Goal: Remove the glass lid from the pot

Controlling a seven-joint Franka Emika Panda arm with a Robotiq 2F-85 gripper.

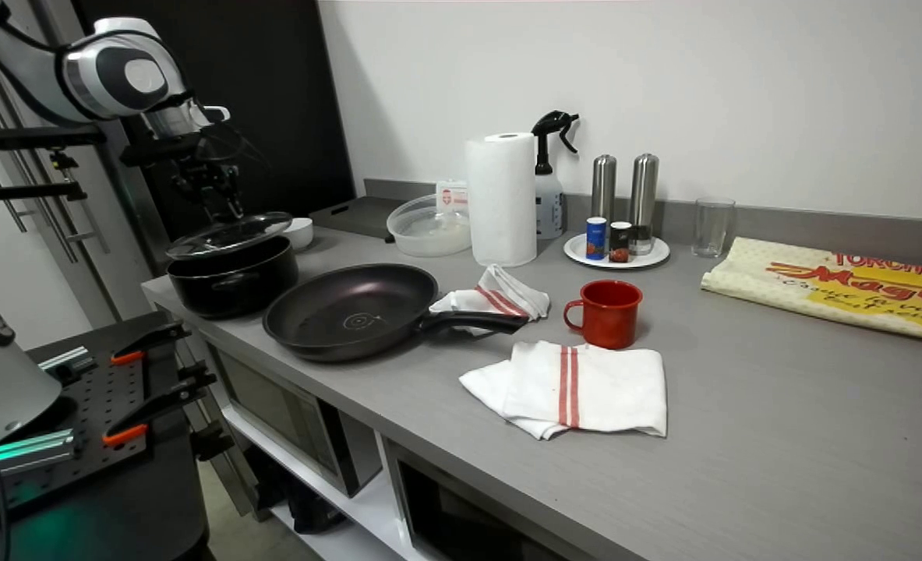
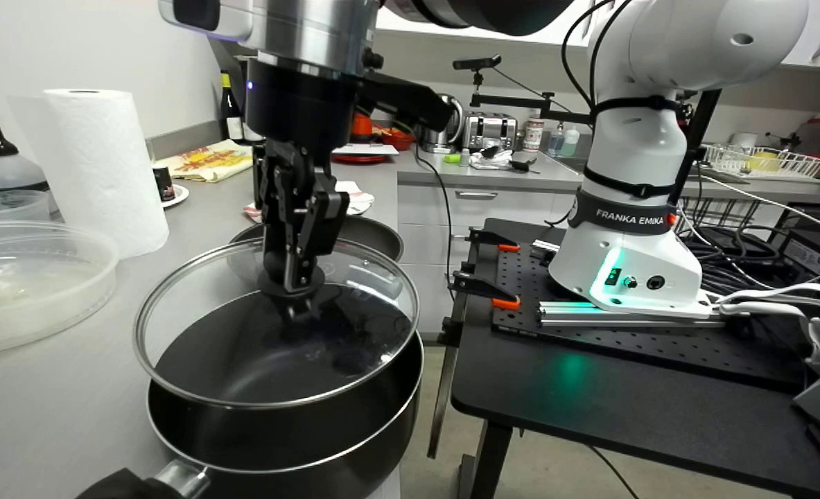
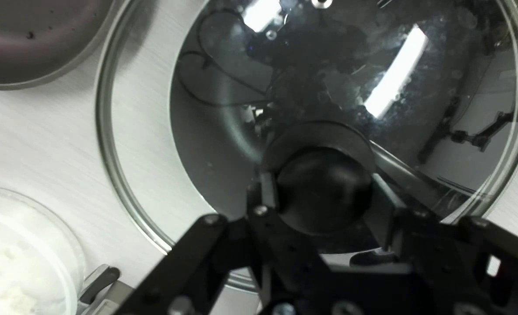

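Wrist view: the gripper (image 3: pixel 327 193) pinches the black knob (image 3: pixel 324 186) of the glass lid (image 3: pixel 324 94), its pads (image 3: pixel 268 191) at the knob's nine and three o'clock. Pale countertop (image 3: pixel 44 140) shows through the glass along the lid's nine o'clock side; beyond that edge lie the frying pan (image 3: pixel 35 41) toward ten and a clear container (image 3: pixel 18 253) toward eight. In an exterior view the lid sits over the pot (image 2: pixel 292 438), leaving its dark inside exposed at six o'clock, while the pot's handle (image 2: pixel 129 485) points to about eight. Whether any part of the lid's edge touches the pot's rim is hard to make out. In an exterior view a white bowl (image 1: pixel 301 232) stands at the pot's two o'clock; from the pan, the paper towel roll (image 1: pixel 503 199) is at two and the red mug (image 1: pixel 612 315) at three.
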